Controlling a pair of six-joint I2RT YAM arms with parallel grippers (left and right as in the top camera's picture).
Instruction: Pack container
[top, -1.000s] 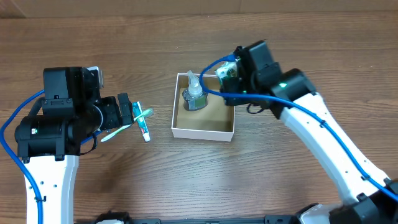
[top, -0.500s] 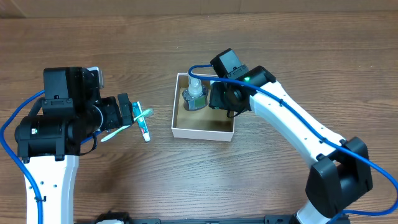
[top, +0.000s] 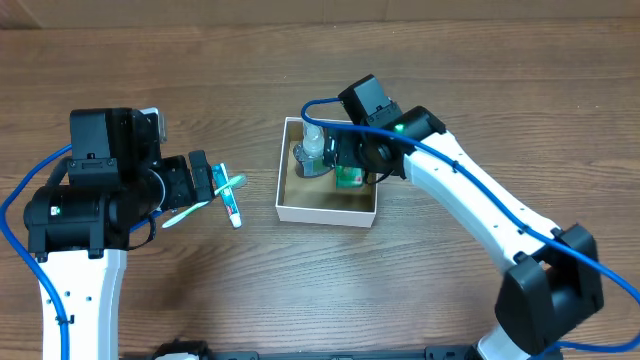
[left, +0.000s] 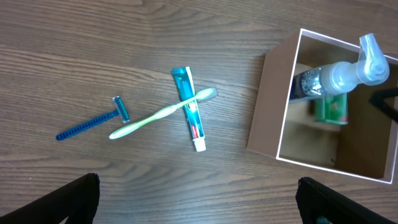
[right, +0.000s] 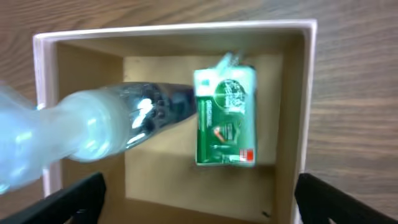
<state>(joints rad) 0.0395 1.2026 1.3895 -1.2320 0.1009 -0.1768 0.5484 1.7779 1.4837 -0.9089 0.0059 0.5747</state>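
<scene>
The container is a small white box with a brown inside, at the table's middle. In it lie a clear spray bottle and a green packet. The right wrist view looks straight down on the packet, which lies flat on the box floor beside the bottle. My right gripper hovers open above the box, nothing between its fingers. To the left, my left gripper is open over bare wood, close to a toothpaste tube, a green toothbrush and a blue razor.
The toothbrush lies across the toothpaste tube, left of the container's wall. The razor sits farther left. Brown wood table all round; blue cables run along both arms.
My right gripper has opened and the green packet now lies in the container. The right arm has moved lower over the box. The left arm has not moved.
</scene>
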